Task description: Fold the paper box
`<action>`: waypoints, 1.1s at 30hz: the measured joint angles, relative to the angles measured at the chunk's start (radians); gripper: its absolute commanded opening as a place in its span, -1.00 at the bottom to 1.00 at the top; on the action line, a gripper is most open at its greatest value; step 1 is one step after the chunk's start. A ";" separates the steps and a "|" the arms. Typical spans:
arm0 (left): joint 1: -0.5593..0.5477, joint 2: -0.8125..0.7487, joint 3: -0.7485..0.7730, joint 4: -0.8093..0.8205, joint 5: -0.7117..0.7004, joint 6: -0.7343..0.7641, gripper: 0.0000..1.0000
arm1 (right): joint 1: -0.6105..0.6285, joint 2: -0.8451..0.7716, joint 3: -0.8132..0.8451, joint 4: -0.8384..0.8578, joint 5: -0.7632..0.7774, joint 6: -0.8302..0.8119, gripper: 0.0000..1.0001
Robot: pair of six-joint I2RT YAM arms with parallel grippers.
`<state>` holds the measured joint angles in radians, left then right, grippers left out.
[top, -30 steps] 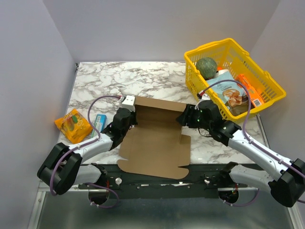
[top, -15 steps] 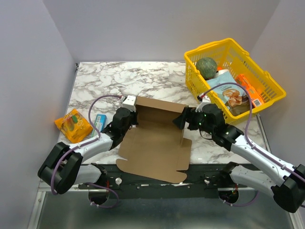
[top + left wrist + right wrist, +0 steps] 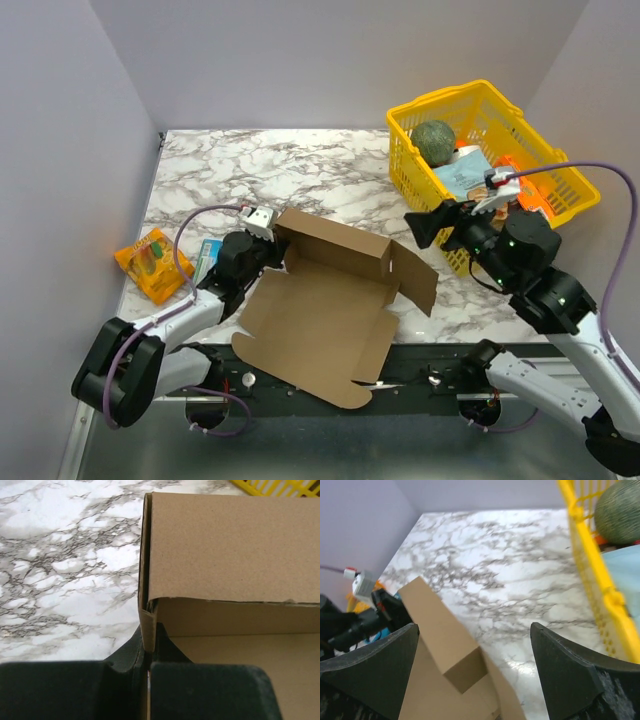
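Observation:
The paper box [image 3: 320,310] is a brown cardboard sheet lying open on the marble table, its back wall [image 3: 335,238] raised and a side flap [image 3: 418,282] splayed out to the right. My left gripper [image 3: 272,248] is shut on the left end of that wall. In the left wrist view its gripper [image 3: 149,639] pinches the doubled cardboard edge [image 3: 148,615]. My right gripper [image 3: 428,226] hangs open above the table, to the right of the box and touching nothing. Through its open gripper [image 3: 472,626] I see the box wall [image 3: 442,630] below.
A yellow basket [image 3: 432,100] at the back right holds a green round fruit [image 3: 434,140] and packets, and its rim [image 3: 590,545] is close beside my right gripper. An orange packet [image 3: 152,262] and a small blue-green carton [image 3: 207,256] lie left of the box.
My right gripper opened wide, let go of the box's right end and lifted back toward the basket. The box swung, and its right flap dropped outward. The left gripper kept its hold.

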<state>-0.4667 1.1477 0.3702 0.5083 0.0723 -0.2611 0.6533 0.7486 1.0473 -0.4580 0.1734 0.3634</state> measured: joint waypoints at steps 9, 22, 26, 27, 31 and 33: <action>0.049 -0.074 -0.031 0.030 0.099 -0.040 -1.00 | -0.007 -0.014 0.028 -0.229 0.236 -0.043 0.72; 0.100 -0.088 -0.040 0.031 0.104 -0.092 -1.00 | -0.009 0.001 -0.080 -0.380 -0.035 -0.074 0.57; 0.106 -0.081 -0.040 0.031 0.104 -0.098 -1.00 | -0.008 0.004 -0.125 -0.347 -0.147 -0.077 0.57; 0.106 -0.080 -0.040 0.031 0.104 -0.099 -1.00 | -0.007 0.005 -0.132 -0.333 -0.169 -0.077 0.58; 0.107 -0.066 -0.040 0.036 0.105 -0.105 -1.00 | 0.006 0.008 -0.159 -0.254 -0.242 -0.080 0.58; 0.107 -0.055 -0.040 0.041 0.105 -0.106 -1.00 | 0.016 0.017 -0.172 -0.206 -0.267 -0.084 0.59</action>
<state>-0.3599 1.0924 0.3302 0.5495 0.1768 -0.3676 0.6697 0.7654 0.8753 -0.6636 -0.0937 0.2790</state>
